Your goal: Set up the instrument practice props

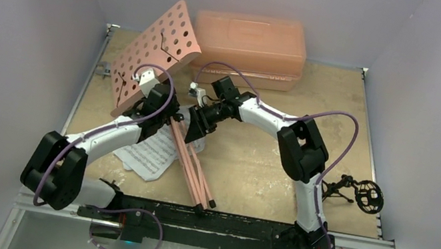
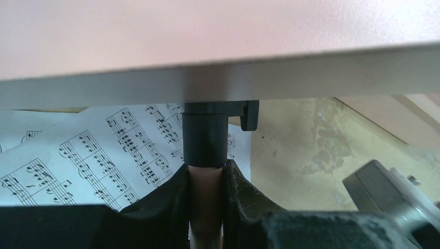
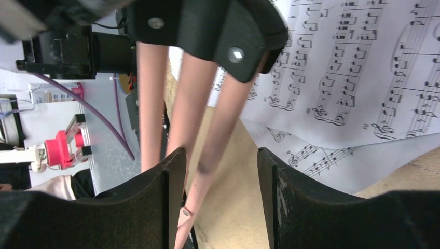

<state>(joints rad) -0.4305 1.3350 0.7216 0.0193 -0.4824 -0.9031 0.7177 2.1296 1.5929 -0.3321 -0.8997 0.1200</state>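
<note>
From above, the music stand (image 1: pixel 155 53) is leaning tilted over the table (image 1: pixel 265 166). Its perforated desk is raised at the back left, and its folded legs (image 1: pixel 194 177) are pointing toward the arm bases. The left gripper (image 1: pixel 165 110) is reaching the stand's pole from the left, and the right gripper (image 1: pixel 197 120) is meeting the stand from the right. The sheet-music pages (image 1: pixel 148 156) are lying flat under the stand. The pink box (image 1: pixel 250 41) is sitting just to the right of the stand's desk. The black mic stand (image 1: pixel 355 191) is lying well to the stand's right.

In the left wrist view, the left gripper (image 2: pixel 206 174) is clamping the stand's pink pole (image 2: pixel 206 199) just below its black collar (image 2: pixel 205 137). The pages (image 2: pixel 78 166) are showing behind.

In the right wrist view, the right gripper (image 3: pixel 219 153) is holding its fingers (image 3: pixel 150 202) apart. The stand's legs (image 3: pixel 179 104) are running between them, unclamped, and the pages (image 3: pixel 363 62) are lying beyond.
</note>
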